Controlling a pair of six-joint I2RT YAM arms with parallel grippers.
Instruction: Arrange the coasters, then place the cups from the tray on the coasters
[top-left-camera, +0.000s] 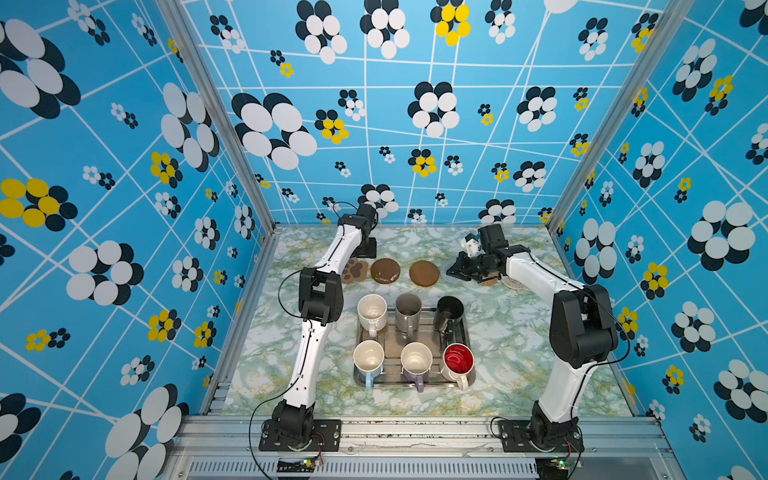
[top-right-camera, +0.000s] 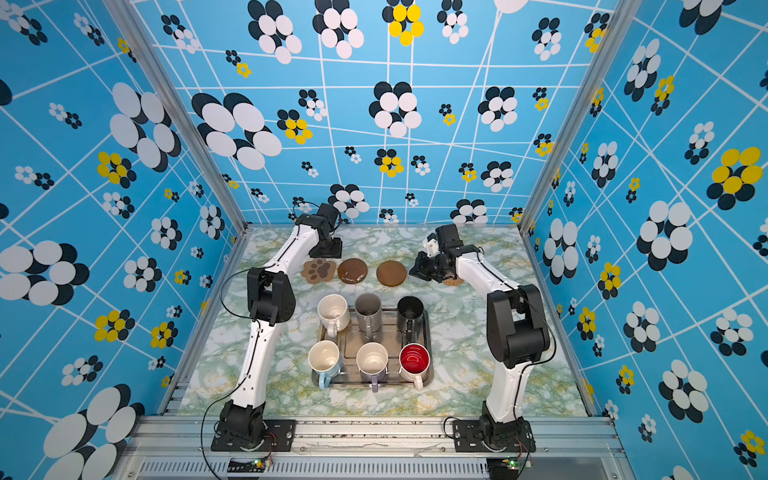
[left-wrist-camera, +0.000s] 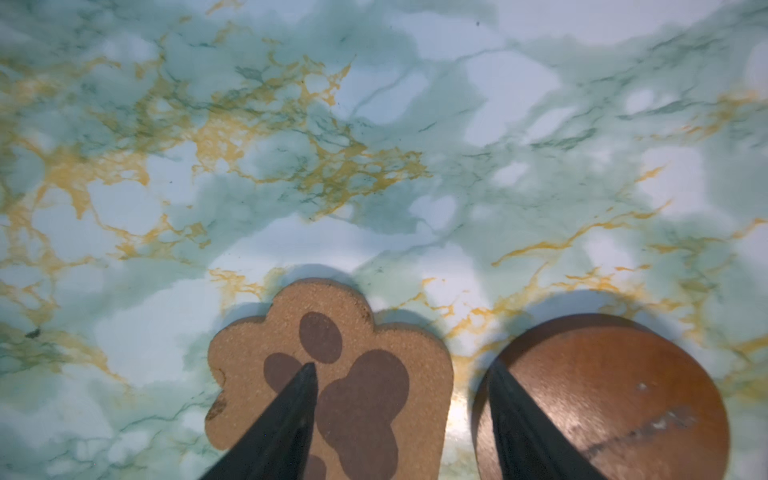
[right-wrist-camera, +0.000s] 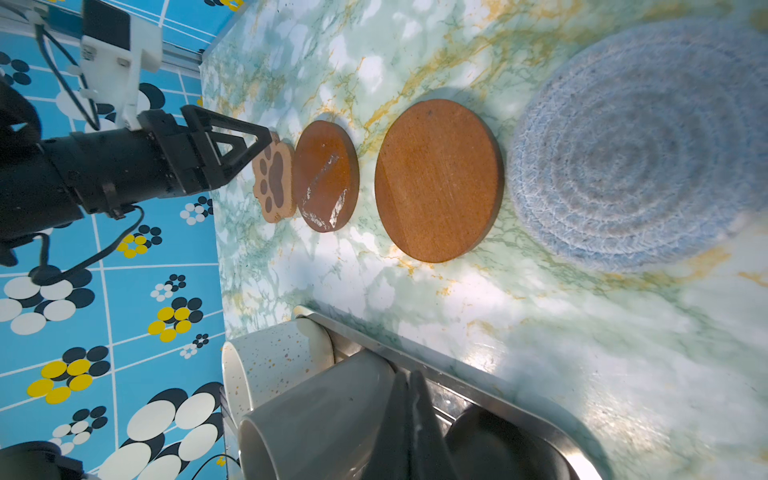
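While left gripper (left-wrist-camera: 401, 365) stands parted, empty, at paw coaster (left-wrist-camera: 357, 386), right gripper (right-wrist-camera: 409, 376) sits closed, holding nothing.

Only a narrow bare strip of table (top-left-camera: 511, 332) is left between the far coasters (top-left-camera: 424, 273) and the tray (top-left-camera: 434, 343) full of cups (top-left-camera: 408, 309). The row's right end is blocked by the right gripper (top-left-camera: 452, 272); open room is found right of the tray.

Parted pincer (left-wrist-camera: 401, 368) over paw coaster (left-wrist-camera: 365, 399)
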